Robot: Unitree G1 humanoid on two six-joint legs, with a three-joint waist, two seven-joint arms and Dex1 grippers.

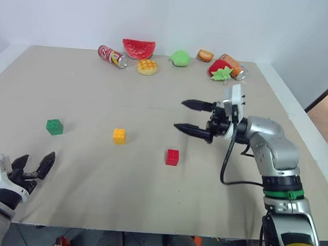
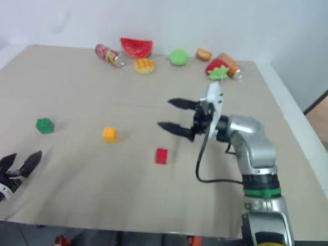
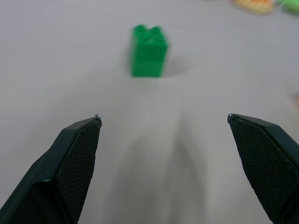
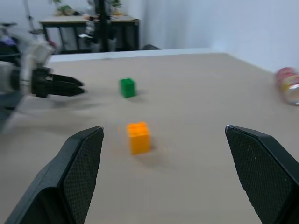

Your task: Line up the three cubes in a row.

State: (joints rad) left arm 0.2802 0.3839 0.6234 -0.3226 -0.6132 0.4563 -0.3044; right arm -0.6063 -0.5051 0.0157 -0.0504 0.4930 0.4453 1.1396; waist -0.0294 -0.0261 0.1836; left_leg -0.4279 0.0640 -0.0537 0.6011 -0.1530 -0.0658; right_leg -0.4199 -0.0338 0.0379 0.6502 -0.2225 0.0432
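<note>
Right hand (image 1: 193,116) hangs above the middle of the surface, arm bent at the elbow, its two black fingers pointing level toward the robot's left and spread wide with nothing between them. Left hand (image 1: 34,168) sits low at the near left corner, fingers pointing forward, also spread and empty.

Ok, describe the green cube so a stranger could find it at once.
Start at the tan table and skip the toy foods along its far edge. Three studded cubes sit nearer; the green cube is leftmost, ahead of the open left gripper, left of the yellow-orange cube.
</note>
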